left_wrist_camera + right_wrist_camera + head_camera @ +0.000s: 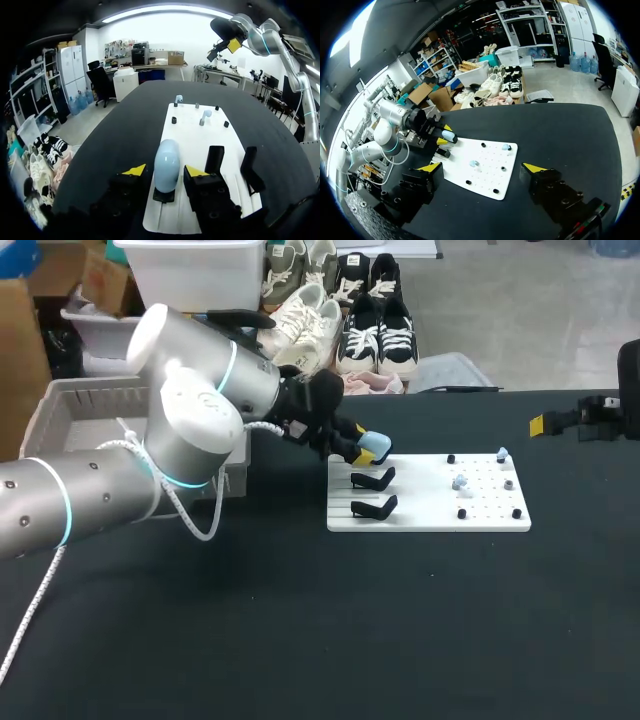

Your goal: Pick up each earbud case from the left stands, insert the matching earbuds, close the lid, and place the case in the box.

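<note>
Space on the black tabletop (300,630) is widest along its near side, where nothing stands between the white board (430,520) and the near edge. The board lies right of the middle. Its left edge carries three black stands, and its right part holds small black pegs (462,513) and pale earbuds (460,483).

The left claw (165,172) is half open and straddles the light blue earbud case (166,160), which stands upright on the farthest stand (163,196). One yellow-tipped finger (135,171) sits on each side of the case, with a thin gap showing at both. Just beside it, the two empty stands (215,159) are on the near side, close to the claw's right finger.

The grey box (60,405) sits at the tabletop's far left corner, behind the left arm (190,430) and well apart from the board. The arm itself crosses the room between them.

The right claw (482,172) hangs with its fingers spread wide and nothing between them. It is over the tabletop's far right edge, well apart from the board's right edge.
</note>
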You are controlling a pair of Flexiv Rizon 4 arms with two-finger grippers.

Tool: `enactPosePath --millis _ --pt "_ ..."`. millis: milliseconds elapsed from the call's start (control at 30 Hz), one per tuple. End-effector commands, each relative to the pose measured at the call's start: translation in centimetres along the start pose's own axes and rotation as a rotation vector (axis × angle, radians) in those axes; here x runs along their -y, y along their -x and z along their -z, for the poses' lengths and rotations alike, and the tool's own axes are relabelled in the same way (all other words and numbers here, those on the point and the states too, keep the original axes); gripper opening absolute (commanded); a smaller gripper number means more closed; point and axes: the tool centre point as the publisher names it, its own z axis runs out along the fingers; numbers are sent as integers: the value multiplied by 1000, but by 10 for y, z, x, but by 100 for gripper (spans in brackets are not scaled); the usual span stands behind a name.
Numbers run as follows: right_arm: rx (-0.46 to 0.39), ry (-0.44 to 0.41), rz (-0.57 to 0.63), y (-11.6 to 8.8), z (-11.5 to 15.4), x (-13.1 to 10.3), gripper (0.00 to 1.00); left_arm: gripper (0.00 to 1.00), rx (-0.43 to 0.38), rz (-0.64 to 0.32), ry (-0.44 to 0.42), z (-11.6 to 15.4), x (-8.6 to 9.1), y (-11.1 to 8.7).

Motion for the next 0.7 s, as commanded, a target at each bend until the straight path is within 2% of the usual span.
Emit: enactPosePath --millis 33,333,700 --pt "-1 7 2 0 0 2 100 46 1 0 -9 -1 -4 0" --pt "-1 7 2 0 0 2 100 43 5 3 -12 -2 -3 -1" --pt "-1 7 2 0 0 2 100 24 7 5 -11 -2 -3 -2"
